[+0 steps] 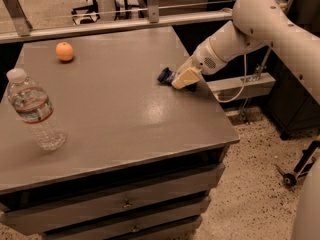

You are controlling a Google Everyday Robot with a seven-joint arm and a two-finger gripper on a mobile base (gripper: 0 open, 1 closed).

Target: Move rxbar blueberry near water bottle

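Gripper (pixel 184 79) sits right of ctr, at the snack bar's (pixel 165 75) right end; can't tell if it's clamped. Bottle (pixel 35 111) stands far left, orange (pixel 64 51) upper left.

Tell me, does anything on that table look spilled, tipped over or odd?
Nothing stands out. The water bottle stands upright and capped at the front left, the orange sits at the back left, and the claw is at the rxbar blueberry near the right edge.

one high camera looks down on table (pixel 125 124), claw (pixel 184 79) at right.
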